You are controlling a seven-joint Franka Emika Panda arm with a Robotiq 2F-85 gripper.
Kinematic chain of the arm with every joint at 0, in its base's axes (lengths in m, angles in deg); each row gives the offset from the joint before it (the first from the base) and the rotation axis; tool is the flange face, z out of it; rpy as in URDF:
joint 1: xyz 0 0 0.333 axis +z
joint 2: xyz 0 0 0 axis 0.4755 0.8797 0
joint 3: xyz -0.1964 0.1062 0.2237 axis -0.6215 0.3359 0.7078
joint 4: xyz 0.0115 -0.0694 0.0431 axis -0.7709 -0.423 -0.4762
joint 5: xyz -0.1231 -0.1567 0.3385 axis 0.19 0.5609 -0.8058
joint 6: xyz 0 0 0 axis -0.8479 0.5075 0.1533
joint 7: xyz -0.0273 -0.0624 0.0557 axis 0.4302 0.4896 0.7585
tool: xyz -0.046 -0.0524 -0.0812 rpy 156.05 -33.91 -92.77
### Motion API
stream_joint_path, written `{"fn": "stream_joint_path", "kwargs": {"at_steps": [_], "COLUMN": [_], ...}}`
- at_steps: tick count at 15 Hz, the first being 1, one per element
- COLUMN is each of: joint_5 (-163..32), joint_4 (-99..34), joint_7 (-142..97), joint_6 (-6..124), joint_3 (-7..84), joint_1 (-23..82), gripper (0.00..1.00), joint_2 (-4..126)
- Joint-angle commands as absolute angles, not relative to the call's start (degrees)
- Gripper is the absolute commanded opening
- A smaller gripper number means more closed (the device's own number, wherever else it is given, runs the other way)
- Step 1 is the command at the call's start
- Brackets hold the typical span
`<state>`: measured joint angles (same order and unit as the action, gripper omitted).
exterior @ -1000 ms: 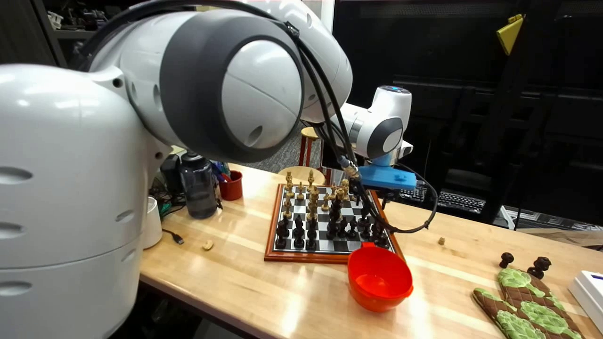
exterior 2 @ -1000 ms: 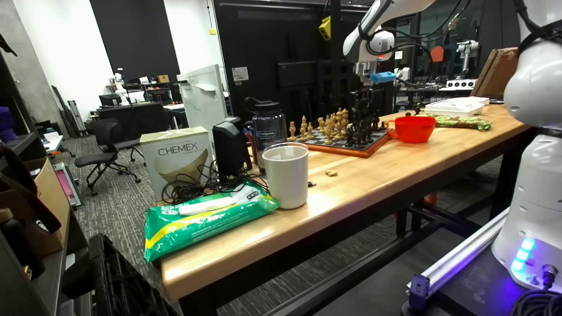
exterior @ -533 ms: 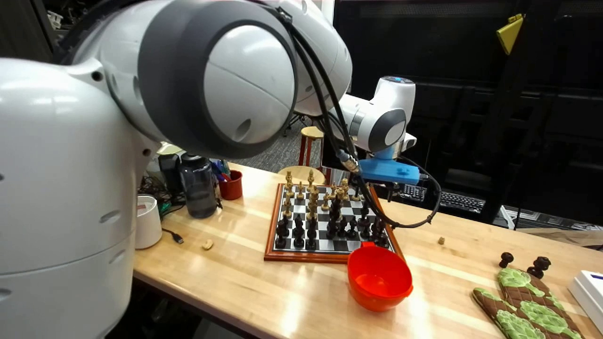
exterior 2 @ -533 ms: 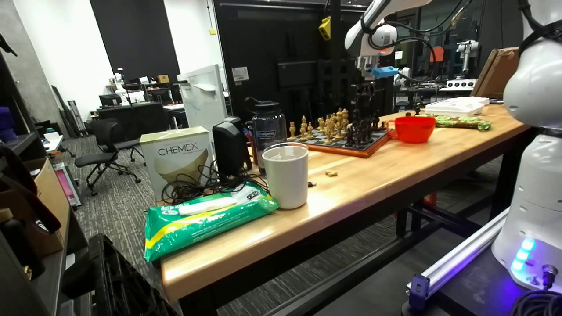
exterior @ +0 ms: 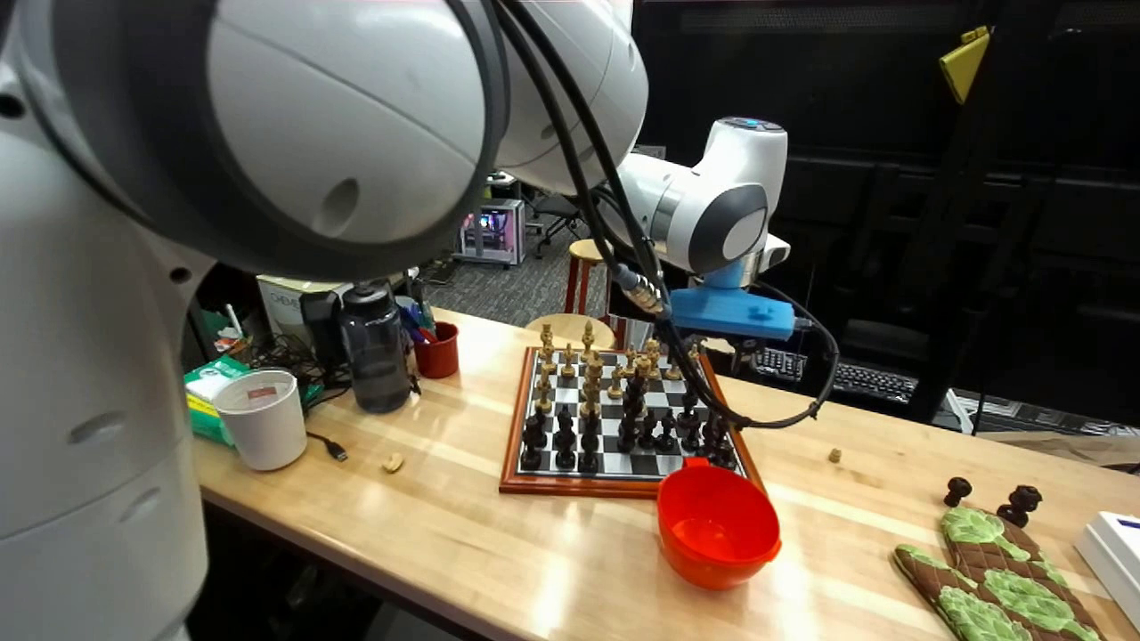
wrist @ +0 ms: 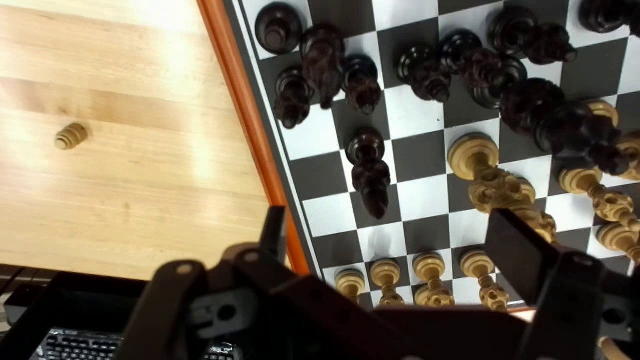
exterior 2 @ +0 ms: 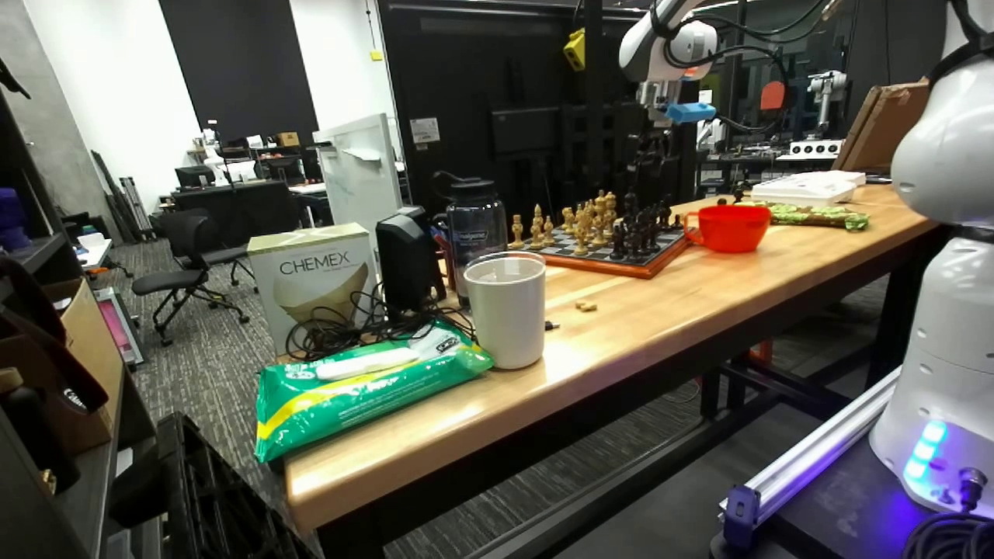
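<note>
My gripper point(wrist: 397, 244) is open and empty in the wrist view, its fingers point(wrist: 520, 255) wide apart above the chessboard point(wrist: 425, 200). In both exterior views the gripper point(exterior: 739, 358) point(exterior 2: 648, 151) hangs above the board's far side, under a blue block point(exterior: 732, 313). Nearest between the fingers is a lone dark chess piece point(wrist: 371, 172), with light pieces point(wrist: 385, 275) below it in the wrist view. A taller light piece point(wrist: 492, 187) stands by one fingertip and partly behind it. Several dark pieces point(wrist: 324, 65) stand along the board's other side. I touch no piece.
A red bowl with a handle point(exterior: 717, 525) stands at the board's near corner. A small light piece point(exterior: 834, 455) lies on the table. Two dark pieces point(exterior: 957, 490) point(exterior: 1021, 504) are by a patterned mitt point(exterior: 1015, 579). A bottle point(exterior: 376, 352), red pen cup point(exterior: 437, 351) and white mug point(exterior: 264, 420) stand opposite.
My gripper has risen above the board and shifted slightly. The arm's elbow has swung back, uncovering the white mug and green pack in an exterior view. The pieces and bowl have not moved.
</note>
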<state>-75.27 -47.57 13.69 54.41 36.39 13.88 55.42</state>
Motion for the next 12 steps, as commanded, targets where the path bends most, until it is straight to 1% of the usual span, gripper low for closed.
{"fn": "stream_joint_path", "kwargs": {"at_steps": [1,12], "joint_5": [-76.6,-78.6], "joint_4": [-53.8,-66.3], "joint_7": [14.6,14.2], "joint_6": [56.2,62.5], "joint_3": [35.8,34.2], "joint_1": [14.0,15.6], "gripper": [1.0,1.0], "joint_2": [50.3,41.6]}}
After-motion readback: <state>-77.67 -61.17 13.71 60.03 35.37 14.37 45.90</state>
